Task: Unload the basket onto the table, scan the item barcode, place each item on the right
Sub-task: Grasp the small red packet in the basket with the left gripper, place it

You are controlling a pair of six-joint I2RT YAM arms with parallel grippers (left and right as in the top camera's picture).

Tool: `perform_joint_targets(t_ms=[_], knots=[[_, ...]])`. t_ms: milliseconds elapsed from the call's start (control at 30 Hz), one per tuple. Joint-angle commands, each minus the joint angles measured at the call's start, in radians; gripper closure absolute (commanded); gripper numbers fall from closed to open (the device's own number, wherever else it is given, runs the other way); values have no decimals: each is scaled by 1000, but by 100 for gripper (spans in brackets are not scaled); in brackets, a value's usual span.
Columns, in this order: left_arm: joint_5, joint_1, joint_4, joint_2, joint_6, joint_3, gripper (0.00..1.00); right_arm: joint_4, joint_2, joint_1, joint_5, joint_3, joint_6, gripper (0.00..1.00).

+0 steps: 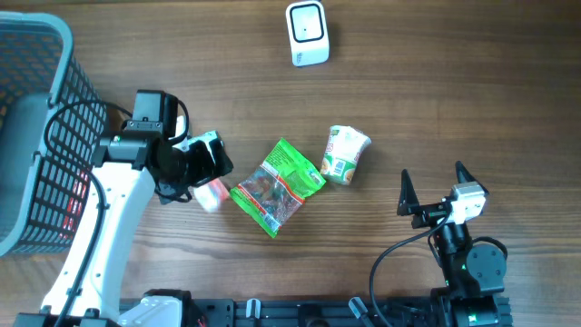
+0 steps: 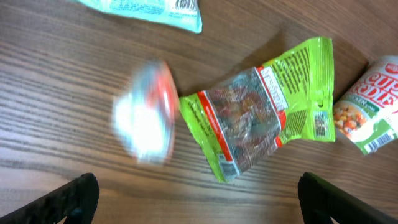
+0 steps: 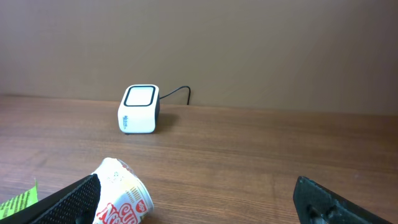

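Both grippers stand spread wide, pinching nothing. The left gripper (image 2: 198, 186) hangs over a small red-and-white item (image 2: 146, 112), left of centre on the table (image 1: 454, 91), and the right gripper (image 3: 198, 185) sits at lower right. Blurred in the wrist view, the item may be a sealed tub. Judged light and slippery, it is best held across its sides. Beside it lie 1 green snack bag (image 2: 261, 121) and 1 noodle cup (image 1: 345, 154). The basket (image 1: 45, 27), far left, shows something red through its mesh. The scanner (image 3: 139, 109) waits at top centre.

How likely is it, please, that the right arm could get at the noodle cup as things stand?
Probably yes: the right gripper stands open, only bare table lies between it and the noodle cup, and the green bag lies on the cup's far side.
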Motion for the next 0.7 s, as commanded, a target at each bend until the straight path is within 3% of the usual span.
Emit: perform_joint_targets(t_ms=[0,100,200,333,433,567,667], knots=[[-10,-2,-35,-6,-6,166,0,2,-6,-2,6,-1,12,0],[-98,93,-121,-6,-6,529,0,2,-6,-2,6,-1,12,0],[-174,351,-114,-6,-52,777,0,2,-6,-2,6,-1,12,0],[-178,712,-148,31,-129,766,0,2,-6,-2,6,-1,12,0],[-178,874,-215,95,-269,715,0,2,-6,-2,6,-1,12,0],[-178,951,-217,187,-540,567,0,2,-6,-2,6,-1,12,0],[-178,951,-141,285,-569,509,0,2,-6,-2,6,-1,12,0]])
